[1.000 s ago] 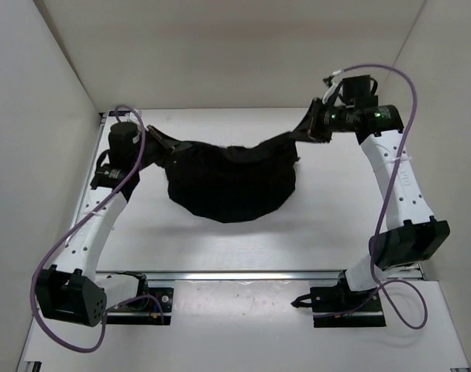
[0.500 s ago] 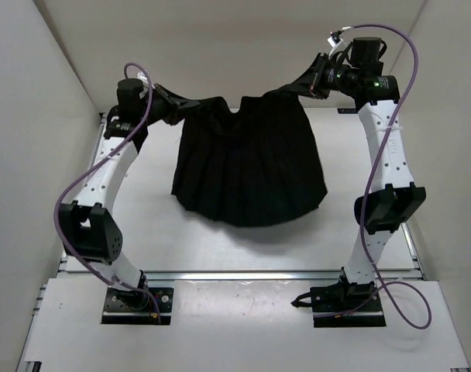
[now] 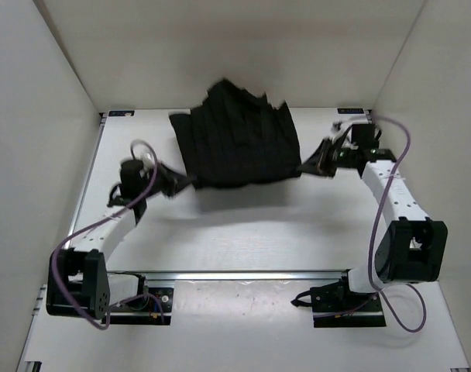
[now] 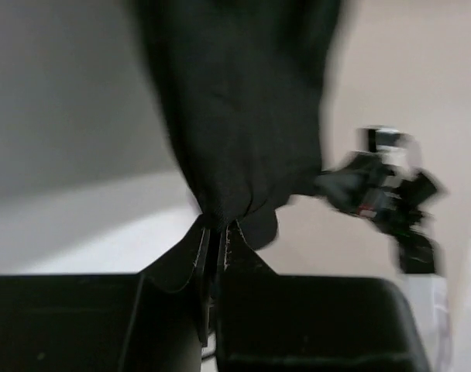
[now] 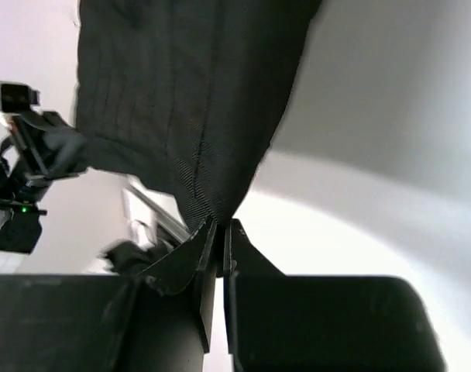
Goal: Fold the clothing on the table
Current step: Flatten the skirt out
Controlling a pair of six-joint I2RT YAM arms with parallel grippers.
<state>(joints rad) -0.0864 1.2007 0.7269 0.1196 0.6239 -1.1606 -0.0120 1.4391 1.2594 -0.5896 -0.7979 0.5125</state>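
The clothing (image 3: 235, 139), black and pleated, is stretched between my two grippers and billows up toward the back wall, off the table (image 3: 220, 232). My left gripper (image 3: 185, 182) is shut on its left corner, low over the table's left half. My right gripper (image 3: 309, 166) is shut on its right corner. In the left wrist view the clothing (image 4: 243, 116) bunches straight out of the shut left gripper (image 4: 218, 229). From the right wrist, the clothing (image 5: 189, 101) rises from the pinched right gripper (image 5: 220, 225).
White walls (image 3: 57, 116) close in the table on the left, back and right. A metal rail (image 3: 243, 273) runs along the near edge, with both arm bases on its near side. The right arm (image 4: 383, 194) shows blurred in the left wrist view.
Both arms have dropped from high at the back down toward the table and nearer to me. The clothing, hanging flat before, now swings up and back.
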